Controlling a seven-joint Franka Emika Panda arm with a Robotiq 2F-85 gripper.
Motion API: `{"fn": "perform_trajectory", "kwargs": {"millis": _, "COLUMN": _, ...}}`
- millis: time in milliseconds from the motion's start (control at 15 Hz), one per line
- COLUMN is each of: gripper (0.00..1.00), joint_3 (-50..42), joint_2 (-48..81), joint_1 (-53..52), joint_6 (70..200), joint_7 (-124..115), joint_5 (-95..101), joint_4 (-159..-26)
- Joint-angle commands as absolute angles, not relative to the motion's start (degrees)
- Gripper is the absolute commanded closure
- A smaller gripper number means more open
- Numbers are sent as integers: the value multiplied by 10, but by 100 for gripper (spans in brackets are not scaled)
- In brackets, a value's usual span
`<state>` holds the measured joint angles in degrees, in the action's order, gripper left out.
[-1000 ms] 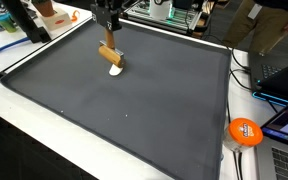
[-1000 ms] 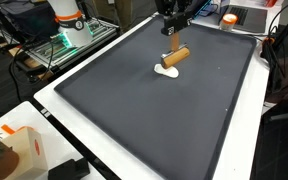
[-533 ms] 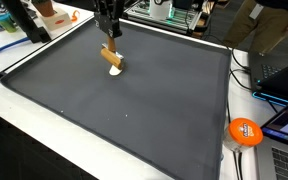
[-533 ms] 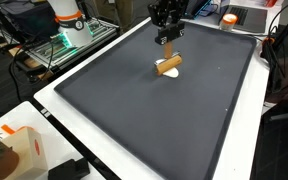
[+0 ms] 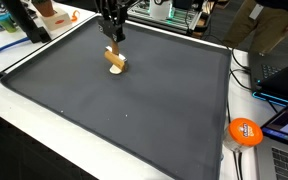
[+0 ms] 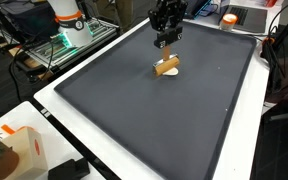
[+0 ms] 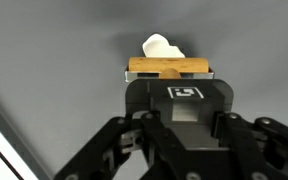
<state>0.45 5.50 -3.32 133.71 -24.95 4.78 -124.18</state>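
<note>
My gripper (image 7: pixel 169 76) is shut on the handle of a small wooden roller (image 7: pixel 169 67), which lies crosswise below its fingertips. A white lump (image 7: pixel 159 46) shows just beyond the roller, down at the dark mat (image 7: pixel 44 60). In both exterior views the gripper (image 5: pixel 112 36) (image 6: pixel 165 38) hangs over the far part of the mat. The wooden roller (image 5: pixel 115 59) (image 6: pixel 167 67) sits right under it, and the white lump (image 5: pixel 117 70) (image 6: pixel 171 73) rests on the mat surface. Whether the white lump is joined to the roller I cannot tell.
The dark mat (image 5: pixel 134 110) covers most of a white table (image 6: pixel 94 140). A jar with an orange lid stands off the mat's corner beside a laptop (image 5: pixel 284 120). A white and orange box (image 6: pixel 16 146) stands at a table corner. Cluttered equipment (image 6: pixel 69 25) lines the far edges.
The gripper has moved down a little over the far part of the mat, carrying the wooden roller with it. The roller now lies closer over the white lump and has turned slightly.
</note>
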Motion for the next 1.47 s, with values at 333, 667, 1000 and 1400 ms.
{"fn": "perform_trajectory", "kwargs": {"millis": 333, "gripper": 78, "joint_3": 5, "joint_2": 73, "joint_1": -26, "joint_6": 1292, "joint_7": -214, "joint_5": 4, "joint_4": -1249}}
{"fn": "perform_trajectory", "kwargs": {"millis": 667, "gripper": 78, "joint_3": 5, "joint_2": 81, "joint_1": -26, "joint_6": 1256, "joint_7": -212, "joint_5": -18, "joint_4": -1246}}
{"fn": "perform_trajectory", "kwargs": {"millis": 1000, "gripper": 78, "joint_3": 10, "joint_2": -64, "joint_1": -31, "joint_6": 1303, "joint_7": -215, "joint_5": -13, "joint_4": -1306}}
{"fn": "perform_trajectory", "kwargs": {"millis": 1400, "gripper": 53, "joint_3": 30, "joint_2": -117, "joint_1": -23, "joint_6": 1286, "joint_7": -175, "joint_5": 5, "joint_4": -1274}}
